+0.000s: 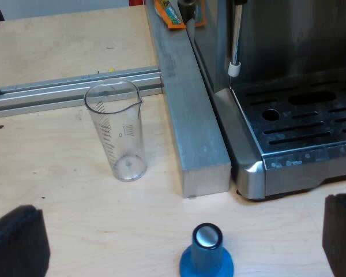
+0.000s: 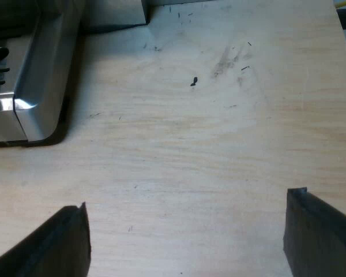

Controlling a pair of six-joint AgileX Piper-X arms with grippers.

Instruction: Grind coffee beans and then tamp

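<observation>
Presently, the left gripper [image 1: 181,208] stood spread wide and held nothing. The blue tamper [image 1: 206,254] sat upright on the wooden table [image 1: 57,46] between its fingers, untouched. The measuring glass [image 1: 118,130] stood at eleven o'clock from the tamper, and the espresso machine [image 1: 288,86] at one o'clock. The right gripper [image 2: 186,205] was likewise released over the table, with the machine's base corner at ten o'clock.

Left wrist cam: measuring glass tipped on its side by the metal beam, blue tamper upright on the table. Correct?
Not quite. The measuring glass stands upright, not on its side; the left wrist view shows it. It is by the metal beam, and the blue tamper is upright on the table.
</observation>
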